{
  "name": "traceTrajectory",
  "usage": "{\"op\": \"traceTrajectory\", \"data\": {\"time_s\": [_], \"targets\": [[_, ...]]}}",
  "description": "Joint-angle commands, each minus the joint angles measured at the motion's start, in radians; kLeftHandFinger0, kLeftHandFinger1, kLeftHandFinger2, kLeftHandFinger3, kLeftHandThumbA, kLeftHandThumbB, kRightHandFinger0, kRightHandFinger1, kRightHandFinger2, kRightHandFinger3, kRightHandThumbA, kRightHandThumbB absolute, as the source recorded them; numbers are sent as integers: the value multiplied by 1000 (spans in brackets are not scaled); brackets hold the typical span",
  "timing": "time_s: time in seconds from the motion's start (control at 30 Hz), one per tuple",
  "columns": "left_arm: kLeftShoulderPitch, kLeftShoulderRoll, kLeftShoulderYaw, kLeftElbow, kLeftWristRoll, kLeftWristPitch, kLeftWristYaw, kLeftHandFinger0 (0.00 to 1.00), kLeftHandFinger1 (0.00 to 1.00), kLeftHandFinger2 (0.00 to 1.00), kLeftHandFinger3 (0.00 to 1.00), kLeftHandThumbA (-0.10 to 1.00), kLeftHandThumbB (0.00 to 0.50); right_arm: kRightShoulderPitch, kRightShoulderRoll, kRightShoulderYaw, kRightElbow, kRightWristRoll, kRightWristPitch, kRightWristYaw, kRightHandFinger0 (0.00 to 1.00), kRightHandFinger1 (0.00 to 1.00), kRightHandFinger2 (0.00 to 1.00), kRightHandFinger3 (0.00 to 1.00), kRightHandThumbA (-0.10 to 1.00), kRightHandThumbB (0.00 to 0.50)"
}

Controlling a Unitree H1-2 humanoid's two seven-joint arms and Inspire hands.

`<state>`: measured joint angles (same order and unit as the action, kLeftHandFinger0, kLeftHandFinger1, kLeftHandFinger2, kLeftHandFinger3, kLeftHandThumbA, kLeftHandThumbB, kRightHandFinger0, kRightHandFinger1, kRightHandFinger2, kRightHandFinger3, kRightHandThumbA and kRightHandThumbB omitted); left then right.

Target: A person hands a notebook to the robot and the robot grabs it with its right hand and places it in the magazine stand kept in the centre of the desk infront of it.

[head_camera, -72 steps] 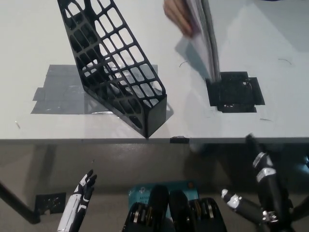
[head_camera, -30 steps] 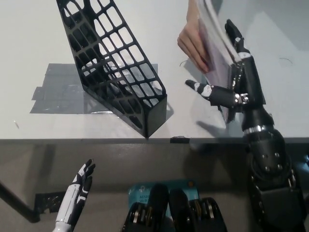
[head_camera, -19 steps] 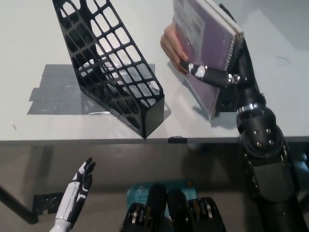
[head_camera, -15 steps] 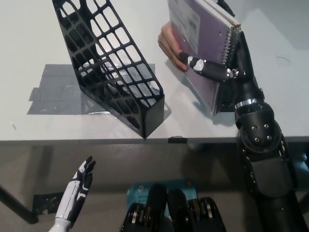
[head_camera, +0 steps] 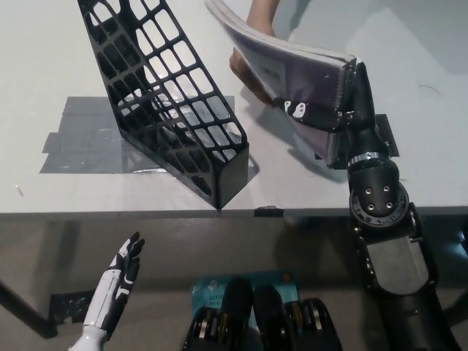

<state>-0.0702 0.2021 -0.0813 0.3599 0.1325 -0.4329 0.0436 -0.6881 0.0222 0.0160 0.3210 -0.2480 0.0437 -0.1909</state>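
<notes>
Over the desk (head_camera: 409, 44): right hand (head_camera: 333, 110) clamped on the notebook (head_camera: 292, 62)
Person's hand (head_camera: 252, 69): touching its far side
Magazine stand (head_camera: 164, 95): left of it
Left hand (head_camera: 121, 281): low, fingers spread

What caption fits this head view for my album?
Black robot hand grips a notebook a person's hand offers, right of the magazine stand.

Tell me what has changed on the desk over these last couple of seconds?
The black right hand came up from below the desk edge and closed on the notebook, which has tipped over toward the magazine stand. The person's hand is still on it. The stand has not moved, and the white left hand stays low, open.
</notes>
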Motion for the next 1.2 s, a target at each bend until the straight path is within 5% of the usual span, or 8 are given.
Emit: {"op": "traceTrajectory", "data": {"time_s": [0.0,0.17,0.33,0.47,0.83,1.17], "targets": [[-19,20,5,-15,-10,-37,14,1000,1000,1000,1000,1000,500,-60,11,-26,15,15,-5,-41,0,0,2,14,1000,0],[-21,23,2,-12,-3,-37,17,1000,1000,1000,1000,1000,500,-65,30,-116,-11,187,25,26,0,0,0,0,1000,59],[-20,22,2,-13,-9,-37,15,1000,1000,1000,1000,1000,500,-81,54,-216,-79,378,77,88,0,0,0,0,922,27],[-29,24,0,-11,-5,-37,15,1000,1000,1000,1000,1000,500,-101,74,-282,-228,512,162,94,0,0,0,0,951,118],[-35,26,-2,-8,-5,-37,11,991,1000,1000,1000,1000,500,-156,106,-342,-525,669,261,36,0,0,0,0,930,46],[-41,27,-5,-4,-8,-37,5,990,1000,1000,1000,1000,500,-163,161,-276,-654,606,307,-3,0,0,0,0,906,27]]}}
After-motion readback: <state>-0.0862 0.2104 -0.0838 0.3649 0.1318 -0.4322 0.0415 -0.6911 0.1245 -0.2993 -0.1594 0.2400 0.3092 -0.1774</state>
